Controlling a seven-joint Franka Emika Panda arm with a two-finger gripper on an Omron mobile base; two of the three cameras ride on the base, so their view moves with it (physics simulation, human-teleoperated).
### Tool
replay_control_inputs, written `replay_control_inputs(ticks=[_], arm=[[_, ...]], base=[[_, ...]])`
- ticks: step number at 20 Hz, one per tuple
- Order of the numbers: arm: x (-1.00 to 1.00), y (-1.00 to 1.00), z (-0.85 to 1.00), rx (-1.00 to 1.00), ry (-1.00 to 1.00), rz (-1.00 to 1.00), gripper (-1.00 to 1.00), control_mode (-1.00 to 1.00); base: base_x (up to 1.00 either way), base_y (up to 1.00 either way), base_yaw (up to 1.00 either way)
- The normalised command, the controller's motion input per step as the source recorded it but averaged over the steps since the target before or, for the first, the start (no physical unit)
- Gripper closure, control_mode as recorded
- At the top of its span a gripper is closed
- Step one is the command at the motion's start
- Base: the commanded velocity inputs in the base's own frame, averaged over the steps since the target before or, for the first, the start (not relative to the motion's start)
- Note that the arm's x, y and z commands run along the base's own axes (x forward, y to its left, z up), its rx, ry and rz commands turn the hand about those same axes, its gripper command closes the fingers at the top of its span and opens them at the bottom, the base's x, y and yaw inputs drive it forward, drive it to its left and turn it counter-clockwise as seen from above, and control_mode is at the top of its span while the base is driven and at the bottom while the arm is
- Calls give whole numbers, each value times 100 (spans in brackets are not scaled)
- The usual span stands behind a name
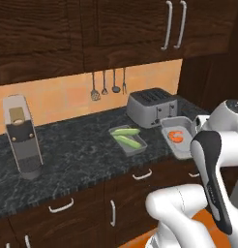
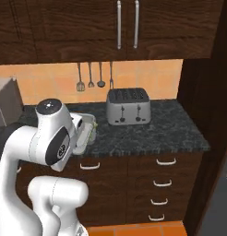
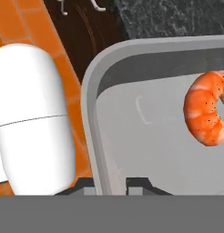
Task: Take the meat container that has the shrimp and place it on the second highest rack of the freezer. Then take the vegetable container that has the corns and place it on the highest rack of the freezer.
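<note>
The meat container is a small grey tray near the counter's front edge, at the right, with the orange-pink shrimp in it. In the hand view my gripper is shut on the meat container's near rim, one fingertip on each side of the wall. The shrimp lies at its right. The tray's corner hangs past the counter edge over the orange floor. Left of it, the vegetable container holds the two corns. My arm hides most of the meat container in the right base view. Only a grey strip of the freezer is in view, at that view's right edge.
A silver toaster stands behind the trays against the wall. A tall grey appliance sits at the counter's left. Utensils hang on the backsplash. Dark cabinets are above, drawers below, and a dark wooden panel closes off the right.
</note>
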Motion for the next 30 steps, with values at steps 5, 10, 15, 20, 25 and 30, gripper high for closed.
replay_control_inputs(ticks=[5,10,15,20,25,30], arm=[[0,0,0,0,0,0,100,100],[0,0,0,0,0,0,100,100],[0,0,0,0,0,0,100,100],[0,0,0,0,0,0,100,100],[0,0,0,0,0,0,100,100],[0,0,0,0,0,0,100,100]], base=[[-18,-13,-77],[-26,-6,-76],[-27,-6,-81],[-8,-57,-73],[36,-94,-53],[98,-52,-16]])
